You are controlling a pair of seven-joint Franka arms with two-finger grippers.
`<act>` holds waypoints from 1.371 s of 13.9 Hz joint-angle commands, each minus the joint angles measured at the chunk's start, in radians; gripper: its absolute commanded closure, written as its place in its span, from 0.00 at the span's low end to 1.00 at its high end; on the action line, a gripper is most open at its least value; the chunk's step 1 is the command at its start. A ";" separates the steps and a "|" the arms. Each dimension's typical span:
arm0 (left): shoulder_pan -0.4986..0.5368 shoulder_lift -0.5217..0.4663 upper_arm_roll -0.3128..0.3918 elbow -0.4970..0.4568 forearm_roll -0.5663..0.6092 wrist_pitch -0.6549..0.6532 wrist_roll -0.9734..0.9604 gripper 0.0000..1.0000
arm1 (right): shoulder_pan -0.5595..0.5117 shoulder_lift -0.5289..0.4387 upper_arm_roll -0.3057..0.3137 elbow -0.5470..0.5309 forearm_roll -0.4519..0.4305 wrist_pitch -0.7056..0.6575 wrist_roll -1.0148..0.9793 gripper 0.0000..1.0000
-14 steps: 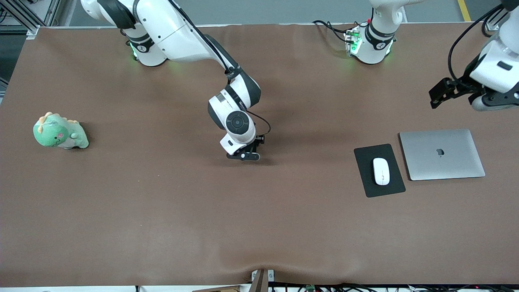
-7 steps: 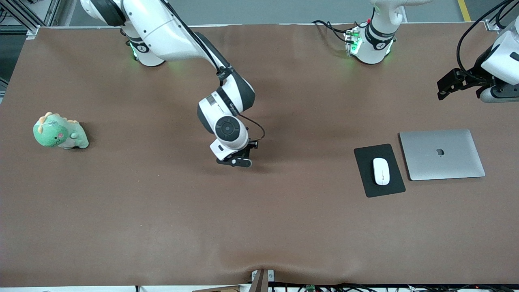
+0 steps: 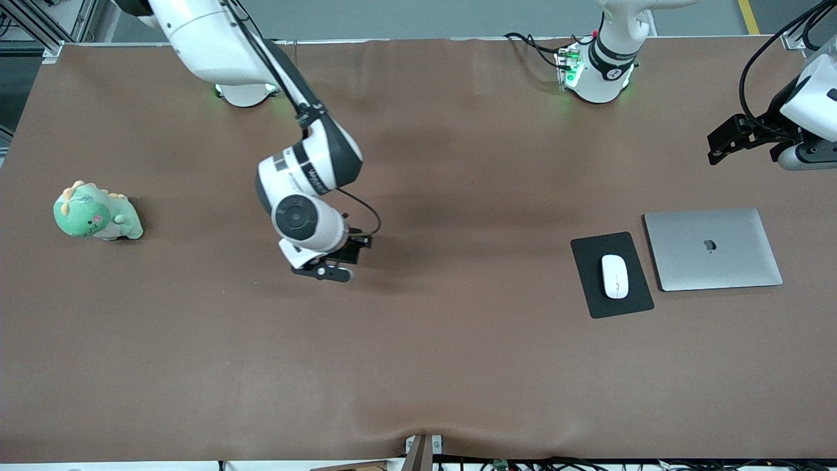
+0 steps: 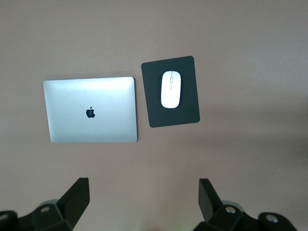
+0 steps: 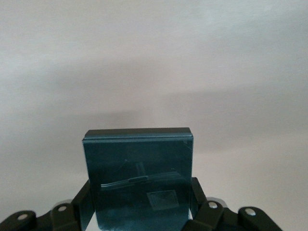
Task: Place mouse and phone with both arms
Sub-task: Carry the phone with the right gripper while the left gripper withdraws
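I am working over a wide matte brown table mat (image 3: 458, 366) with a faint wrinkle at the edge nearest the front camera. My right gripper (image 3: 325, 265) is hanging over the bare middle of the table, fingers clamped on the small black glossy rectangular phone (image 5: 139, 180), whose smooth face is catching reflections. My left gripper (image 3: 732, 139) is waiting above the left arm's end of the table, its black fingers (image 4: 77, 197) spread wide apart. The small white glossy oval mouse (image 3: 614, 276) is lying on a thin black rectangular mouse pad (image 3: 592, 288), just beside a closed silver metal laptop (image 3: 713, 248). A soft green plush dinosaur (image 3: 97, 212) is sitting near the right arm's end.
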 commanded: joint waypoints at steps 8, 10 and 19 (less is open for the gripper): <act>-0.018 0.041 -0.032 0.085 -0.018 -0.086 -0.007 0.00 | -0.221 -0.205 0.008 -0.415 -0.040 0.275 -0.372 1.00; -0.013 0.042 -0.031 0.085 -0.017 -0.086 0.006 0.00 | -0.279 -0.228 0.008 -0.455 -0.040 0.286 -0.416 1.00; -0.007 0.044 -0.022 0.082 -0.009 -0.085 0.009 0.00 | -0.534 -0.265 0.009 -0.624 -0.096 0.423 -0.637 1.00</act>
